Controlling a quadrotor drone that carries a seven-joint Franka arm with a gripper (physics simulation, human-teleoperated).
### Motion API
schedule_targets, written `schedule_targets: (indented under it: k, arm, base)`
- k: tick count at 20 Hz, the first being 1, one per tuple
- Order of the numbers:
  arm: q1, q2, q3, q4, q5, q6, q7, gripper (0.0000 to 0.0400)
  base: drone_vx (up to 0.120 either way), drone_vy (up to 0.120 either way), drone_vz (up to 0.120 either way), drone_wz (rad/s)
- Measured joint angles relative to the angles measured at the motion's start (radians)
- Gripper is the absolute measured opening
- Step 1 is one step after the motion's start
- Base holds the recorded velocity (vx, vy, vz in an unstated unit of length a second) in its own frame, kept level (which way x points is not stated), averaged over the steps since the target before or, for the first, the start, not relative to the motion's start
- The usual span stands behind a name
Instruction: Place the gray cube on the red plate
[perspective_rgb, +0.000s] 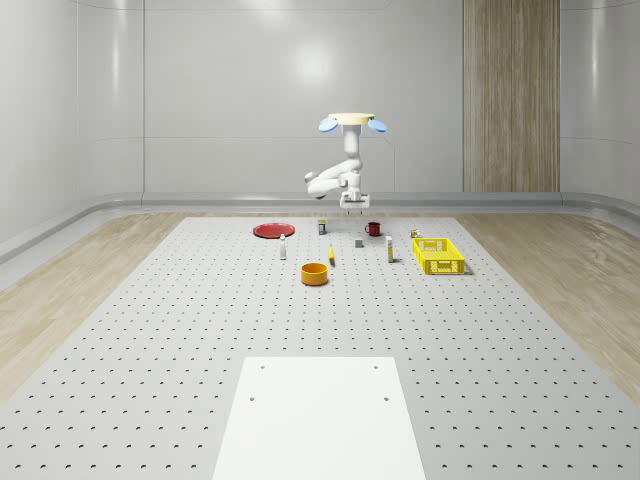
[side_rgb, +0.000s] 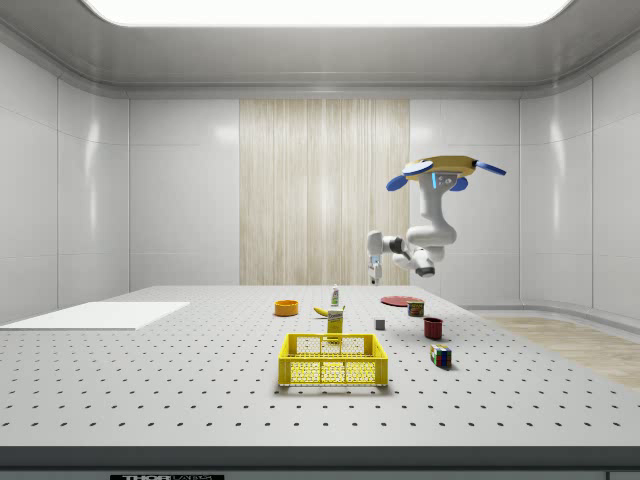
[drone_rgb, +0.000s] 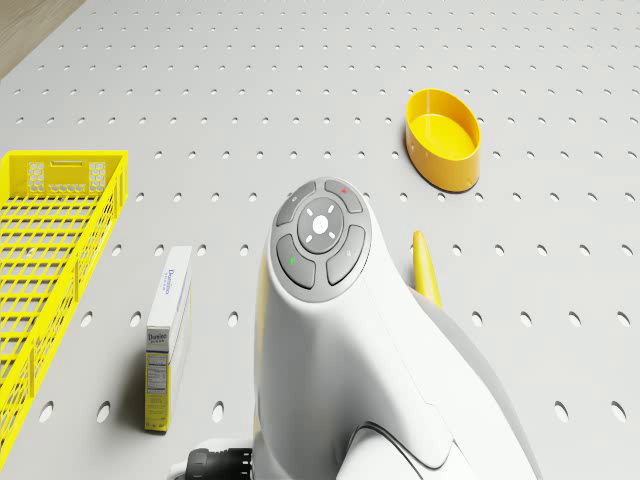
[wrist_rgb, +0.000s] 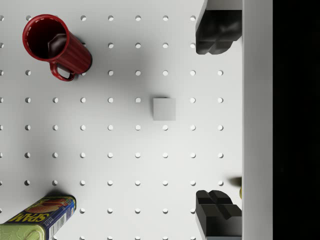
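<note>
Drone (perspective_rgb: 353, 121) is hovering above the perforated table (perspective_rgb: 180, 330), over the cluster of small objects at its far end, with the arm (perspective_rgb: 335, 175) folding down beneath it. Gripper (perspective_rgb: 352, 203) is hanging in the air above the gray cube (perspective_rgb: 357, 242), well clear of it and holding nothing.

Taking the gray cube as landmark:
- In the wrist view the gray cube (wrist_rgb: 164, 109) is lying flat on the table between the two dark fingertips (wrist_rgb: 218, 31), which are standing spread wide apart and not touching it.
- Red mug (wrist_rgb: 54, 46) is standing near the cube, handle visible, opening facing the wrist camera. In the whole-scene view it (perspective_rgb: 373, 229) is sitting just behind the cube, slightly toward that view's right.
- Spam can (wrist_rgb: 39, 218) is standing near the cube, on the other side from the mug.
- Red plate (perspective_rgb: 272, 231) is resting flat on the table well apart from the cube, toward the whole-scene view's left. The cube is not on it.
- Orange bowl (perspective_rgb: 315, 273) is sitting nearer the whole-scene camera than the cube.
- Yellow basket (perspective_rgb: 437, 255) is sitting well apart from the cube, toward the whole-scene view's right.
- In the side view the cube (side_rgb: 380, 324) is sitting directly under the gripper (side_rgb: 376, 271), with the plate (side_rgb: 400, 300) behind it.

Drone view: arm's wrist housing (drone_rgb: 330, 300) is covering the middle; a narrow box (drone_rgb: 167, 340) is standing upright beside the basket (drone_rgb: 50, 260).
</note>
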Motion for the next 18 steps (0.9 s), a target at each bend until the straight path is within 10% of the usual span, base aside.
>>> schedule_targets:
  k: [18]
  arm:
    - [-0.033, -0.090, 0.030, 0.006, 0.046, 0.079, 0.031, 0.0400]
  base:
    - [-0.024, 0.029, -0.120, 0.000]
